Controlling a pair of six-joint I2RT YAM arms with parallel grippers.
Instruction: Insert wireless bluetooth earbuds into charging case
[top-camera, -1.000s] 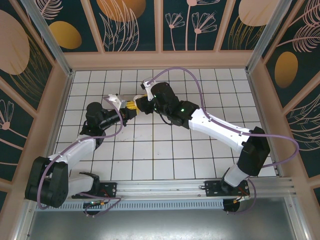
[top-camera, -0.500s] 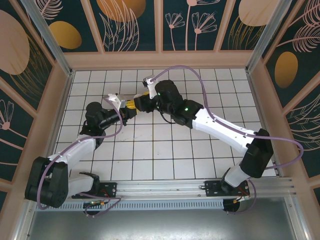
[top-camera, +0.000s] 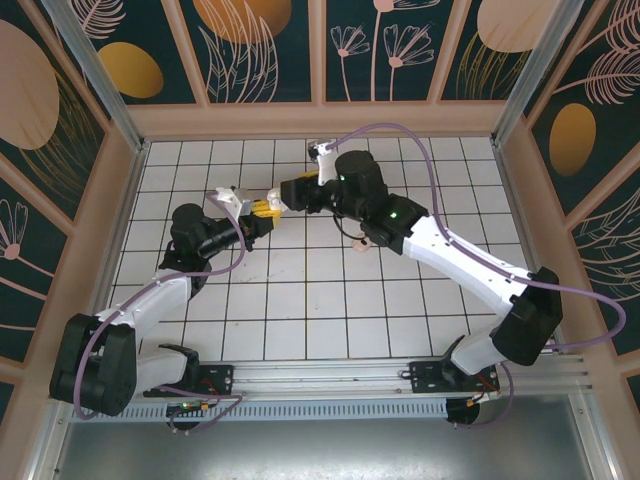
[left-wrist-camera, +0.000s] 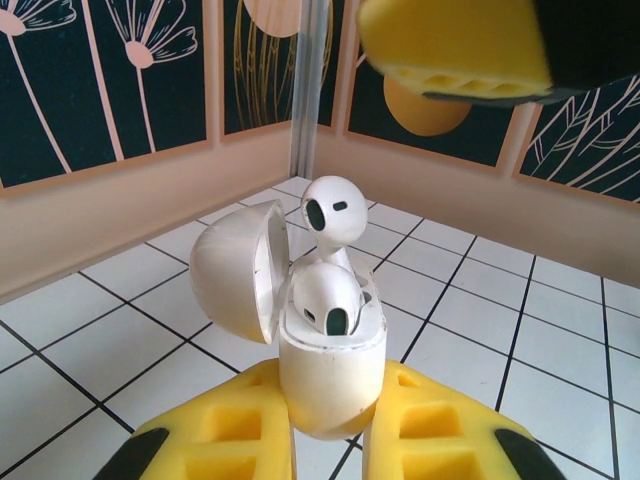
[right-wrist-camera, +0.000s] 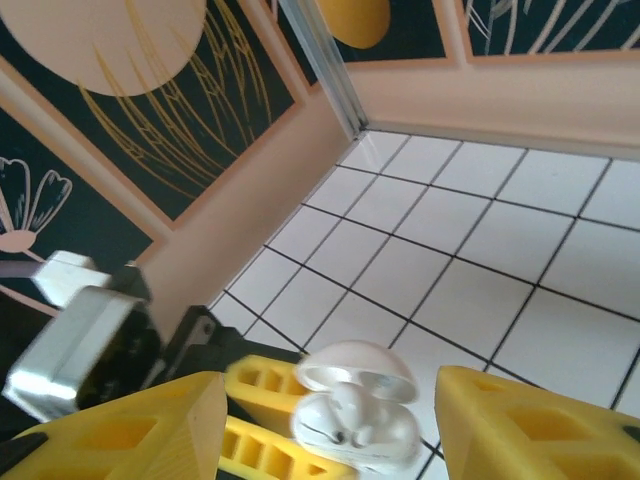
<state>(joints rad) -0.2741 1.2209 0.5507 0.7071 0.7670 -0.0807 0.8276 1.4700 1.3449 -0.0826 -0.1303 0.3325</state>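
Observation:
The white charging case (left-wrist-camera: 330, 375) stands upright with its lid (left-wrist-camera: 232, 272) swung open to the left. My left gripper (left-wrist-camera: 330, 425) is shut on the case's lower body. One of the white earbuds (left-wrist-camera: 325, 297) sits low in the case. The other earbud (left-wrist-camera: 333, 210) stands higher behind it, head well above the rim. My right gripper (right-wrist-camera: 332, 400) is open and hovers just off the case (right-wrist-camera: 360, 428), nothing between its yellow fingers (right-wrist-camera: 150, 435). In the top view the two grippers face each other, left (top-camera: 262, 208) and right (top-camera: 288, 196).
The white gridded table (top-camera: 330, 310) is ringed by a low peach wall (top-camera: 320, 118) with patterned panels above. A small pale round piece (top-camera: 365, 243) lies on the tiles under the right arm. The right arm (top-camera: 440, 245) stretches diagonally across the table's middle.
My right gripper has opened wider and risen a little, staying close to the case. My left gripper has held the case still.

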